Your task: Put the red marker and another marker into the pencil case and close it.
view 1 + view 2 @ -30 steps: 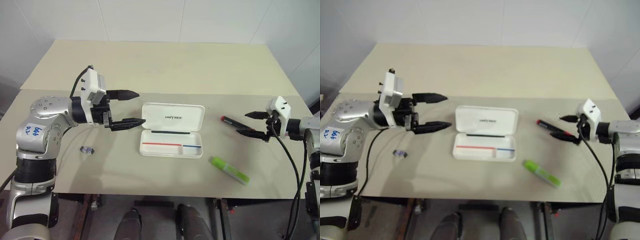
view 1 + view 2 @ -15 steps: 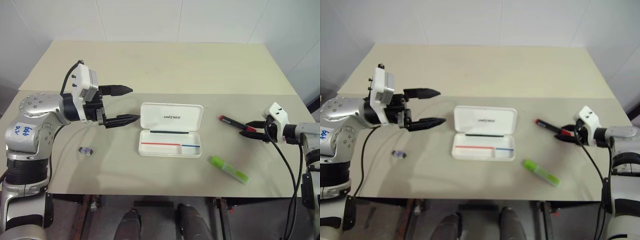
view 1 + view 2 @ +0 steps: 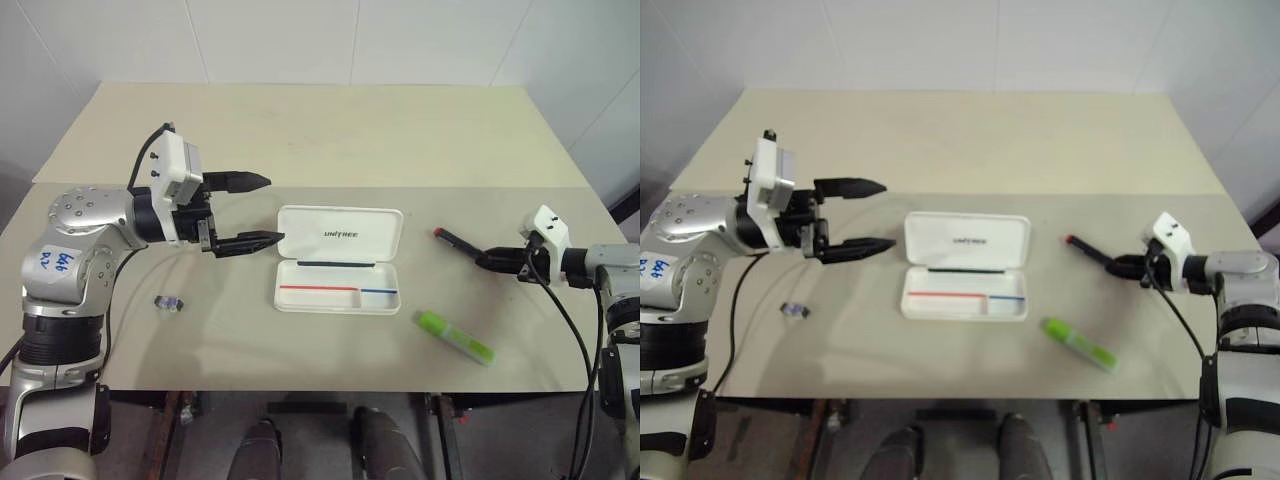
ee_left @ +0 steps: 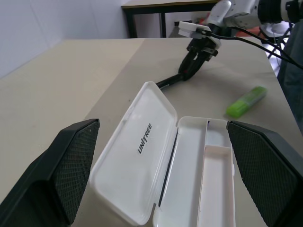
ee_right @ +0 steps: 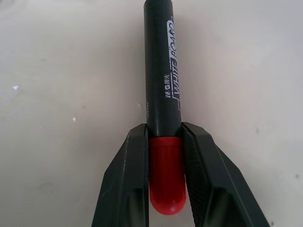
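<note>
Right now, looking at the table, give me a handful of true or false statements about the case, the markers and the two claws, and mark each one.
1. The white case lies open on the table. True.
2. The green marker is inside the case. False: it lies on the table, to the right of the case and nearer the front edge.
3. The right claw is shut on the red marker, gripping its red end. True.
4. The left claw holds the lid of the case. False: its fingers stand open, empty, beside the case.
5. A small purple object lies on the table to the left of the case. True.
</note>
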